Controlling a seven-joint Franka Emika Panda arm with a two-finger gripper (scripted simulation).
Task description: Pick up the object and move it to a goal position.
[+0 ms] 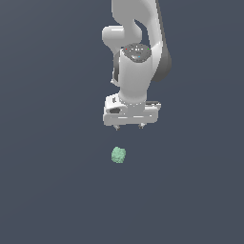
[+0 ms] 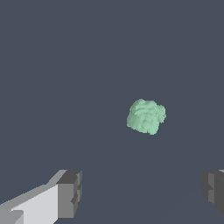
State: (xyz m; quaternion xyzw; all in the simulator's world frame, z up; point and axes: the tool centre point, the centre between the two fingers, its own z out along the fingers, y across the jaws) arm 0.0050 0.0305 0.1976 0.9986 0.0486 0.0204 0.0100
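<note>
Item: mint-green lump [image 1: 118, 155], untouched on the table [image 1: 47, 190]. Tool [image 1: 129, 126] open, apart from it. We judge approach stage, probably; next: centre, descend.

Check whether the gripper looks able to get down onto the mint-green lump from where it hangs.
Probably yes. The gripper is open and empty, and the lump lies apart from it on bare surface with nothing between or beside it. The fingers stand far wider than it.
</note>
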